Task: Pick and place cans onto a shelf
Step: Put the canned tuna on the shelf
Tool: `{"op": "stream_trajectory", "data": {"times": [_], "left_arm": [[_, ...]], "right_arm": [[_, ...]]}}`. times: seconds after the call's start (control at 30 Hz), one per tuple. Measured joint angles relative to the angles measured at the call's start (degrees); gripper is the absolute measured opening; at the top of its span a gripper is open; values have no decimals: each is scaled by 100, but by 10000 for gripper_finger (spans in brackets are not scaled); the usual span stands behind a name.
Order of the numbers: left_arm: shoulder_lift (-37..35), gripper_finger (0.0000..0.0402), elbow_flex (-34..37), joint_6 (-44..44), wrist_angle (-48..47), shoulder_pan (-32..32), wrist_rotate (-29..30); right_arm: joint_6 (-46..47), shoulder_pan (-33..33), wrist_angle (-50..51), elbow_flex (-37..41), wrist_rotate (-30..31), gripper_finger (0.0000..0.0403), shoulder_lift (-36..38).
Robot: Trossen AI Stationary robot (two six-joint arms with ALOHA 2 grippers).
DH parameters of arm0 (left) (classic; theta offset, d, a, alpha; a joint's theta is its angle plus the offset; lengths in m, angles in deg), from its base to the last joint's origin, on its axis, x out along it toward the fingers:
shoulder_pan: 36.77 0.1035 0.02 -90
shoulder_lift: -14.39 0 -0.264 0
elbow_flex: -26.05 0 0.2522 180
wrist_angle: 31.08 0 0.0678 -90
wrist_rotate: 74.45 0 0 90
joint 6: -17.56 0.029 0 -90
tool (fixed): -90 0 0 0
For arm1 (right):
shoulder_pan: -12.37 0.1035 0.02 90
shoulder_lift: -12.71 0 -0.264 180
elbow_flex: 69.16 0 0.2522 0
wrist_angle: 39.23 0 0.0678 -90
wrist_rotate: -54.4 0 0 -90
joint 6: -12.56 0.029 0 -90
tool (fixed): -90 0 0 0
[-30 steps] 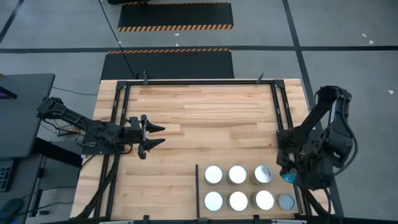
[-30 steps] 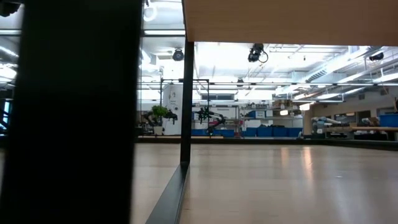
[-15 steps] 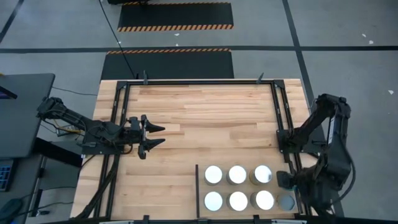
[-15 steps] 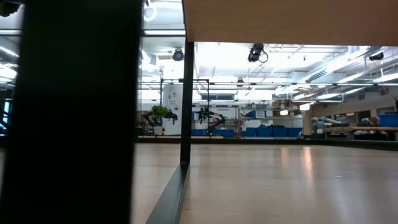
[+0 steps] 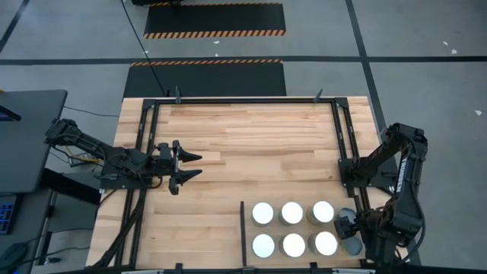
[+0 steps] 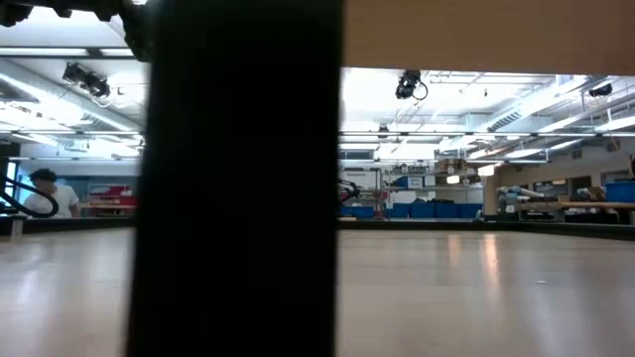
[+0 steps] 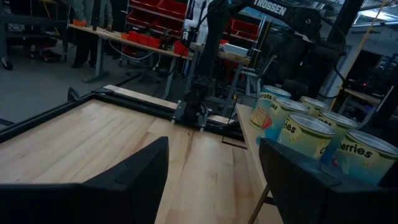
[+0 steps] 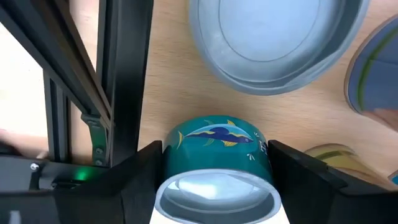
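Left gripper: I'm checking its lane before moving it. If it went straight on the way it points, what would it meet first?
Probably nothing soon: the left gripper points across bare board, and the cans seem to sit off that line, though depth is unclear.

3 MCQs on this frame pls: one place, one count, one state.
1. Where is the left gripper?
A. Above bare wood on the table's left part
B. Above the cans
C. Off the table, over a floor mat

2. How many cans show bright silver tops from above?
A. Four
B. Six
C. Nine

3. The right gripper is
A. open and empty
B. shut on a teal can
C. out of view

Key:
1 A: the left gripper hangs over bare table boards.
2 B: the bright-topped cans stand in two rows of three.
3 B: the right gripper has its fingers against both sides of the teal can.
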Motion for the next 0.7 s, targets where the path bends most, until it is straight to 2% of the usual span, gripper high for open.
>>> {"op": "stream_trajectory", "data": {"times": [0.23, 0.7], "left_arm": [[0, 256, 0, 0, 0, 0, 0], [-1, 256, 0, -2, 0, 0, -2]], "right_arm": [[-61, 0, 2, 4, -20, 279, 3], [135, -4, 109, 11, -46, 321, 3]]}}
